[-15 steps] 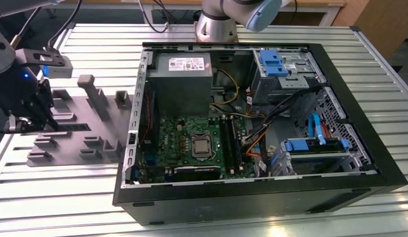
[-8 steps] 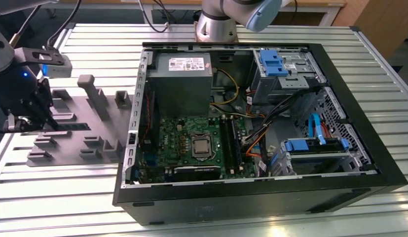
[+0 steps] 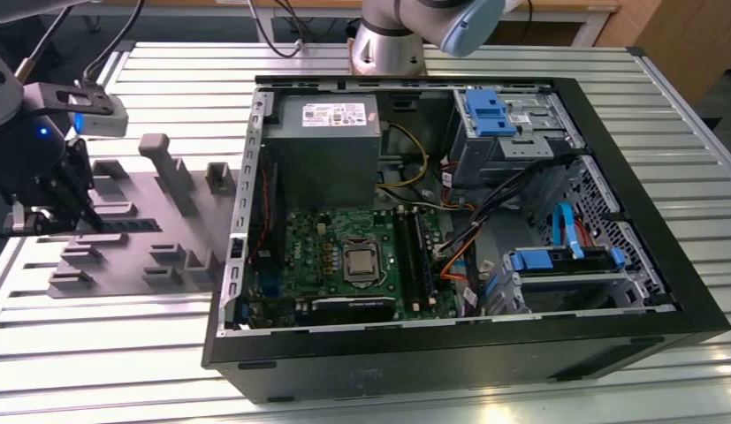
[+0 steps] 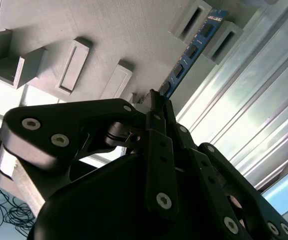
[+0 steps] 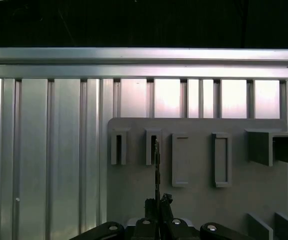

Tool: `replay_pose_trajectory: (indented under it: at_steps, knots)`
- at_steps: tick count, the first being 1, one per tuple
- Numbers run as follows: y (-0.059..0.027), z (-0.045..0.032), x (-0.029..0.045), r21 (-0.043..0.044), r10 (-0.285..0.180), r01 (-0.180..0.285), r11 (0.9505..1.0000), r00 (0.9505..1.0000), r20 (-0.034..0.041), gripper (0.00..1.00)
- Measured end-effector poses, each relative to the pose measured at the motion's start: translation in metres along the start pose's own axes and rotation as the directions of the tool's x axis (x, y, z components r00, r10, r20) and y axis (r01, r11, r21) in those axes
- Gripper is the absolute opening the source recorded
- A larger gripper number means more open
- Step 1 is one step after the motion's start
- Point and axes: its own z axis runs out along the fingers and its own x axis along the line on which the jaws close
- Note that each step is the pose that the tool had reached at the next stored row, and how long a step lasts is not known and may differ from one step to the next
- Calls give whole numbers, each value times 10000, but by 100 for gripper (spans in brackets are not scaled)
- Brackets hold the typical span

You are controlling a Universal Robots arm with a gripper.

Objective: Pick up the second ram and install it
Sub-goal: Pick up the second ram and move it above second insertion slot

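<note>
The second ram (image 4: 191, 47) is a thin blue-green stick with black chips. It is held on edge above the grey fixture (image 4: 108, 30), its far end clear of the upright blocks. In the first wrist view I see the ram (image 5: 157, 165) edge-on beside a slotted block. My gripper (image 4: 156, 97) is shut on the near end of the stick, and its black fingers (image 5: 159, 201) meet around it. In the exterior view the gripper (image 3: 61, 205) hangs over the fixture's (image 3: 164, 256) left part. The stick is lifted off the fixture.
An open black computer case (image 3: 460, 340) lies on the ribbed metal table (image 3: 106, 353) at the exterior view's right of the fixture. Inside are a green motherboard (image 3: 336, 256), a grey power supply (image 3: 323, 146), blue drive brackets and cables. The arm's base (image 3: 386, 49) stands behind the case.
</note>
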Motion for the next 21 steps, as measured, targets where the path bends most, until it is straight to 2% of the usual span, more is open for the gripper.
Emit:
replay_pose_trajectory:
  at_steps: [3, 4, 21]
  knots:
    - [0, -9, 0, 0, -1, 1, 10000, 10000, 0, 14]
    - [0, -158, -1, -1, 0, 0, 10000, 10000, -1, 14]
    - [0, -213, -2, -1, 0, 0, 10000, 10000, -1, 14]
